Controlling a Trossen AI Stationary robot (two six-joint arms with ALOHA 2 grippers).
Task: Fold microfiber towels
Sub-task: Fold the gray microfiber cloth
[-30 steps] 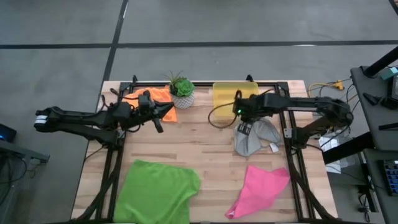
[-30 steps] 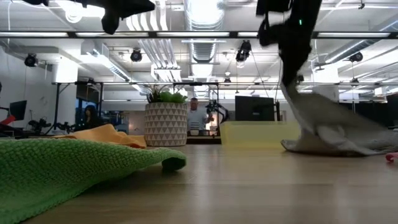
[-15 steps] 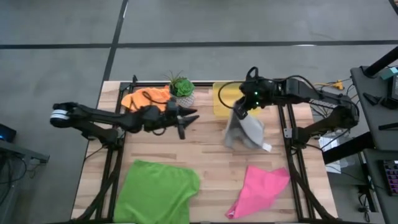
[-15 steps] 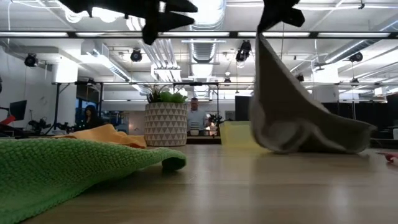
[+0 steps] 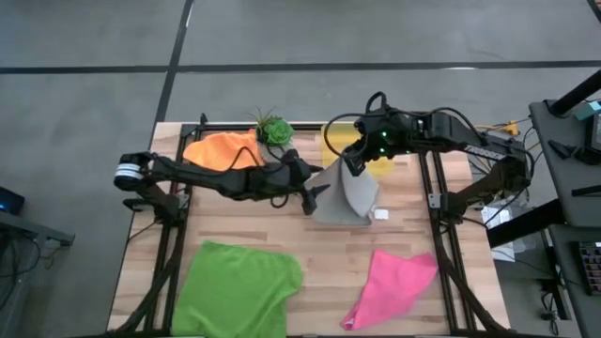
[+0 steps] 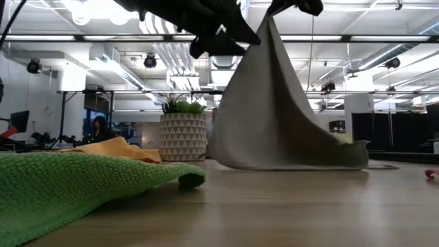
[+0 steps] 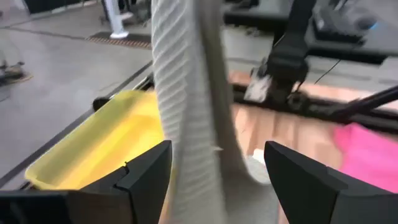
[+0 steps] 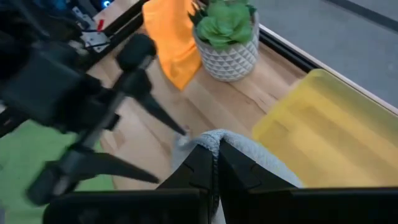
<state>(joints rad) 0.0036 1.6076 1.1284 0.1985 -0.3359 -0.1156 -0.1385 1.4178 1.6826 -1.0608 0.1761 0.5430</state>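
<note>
No readable text, labels, brands, numbers or signs in any view from where I sit. White tag on the grey towel [image 5: 349, 195] shows, but nothing on it is legible.

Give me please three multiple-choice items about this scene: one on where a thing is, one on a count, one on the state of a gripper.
1. Where does the orange towel lie?
A. beside the potted plant
B. inside the yellow bin
C. on the pink towel

2. How many towels lie flat on the table, held by no gripper?
A. one
B. two
C. three

3. How is the right gripper?
A. open above the green towel
B. shut on the grey towel
C. open inside the bin

Key: 1 A, the orange towel lies next to the potted plant. 2 C, orange, green towel and pink towel lie free. 3 B, the right gripper pinches the grey towel and lifts it like a tent.
</note>
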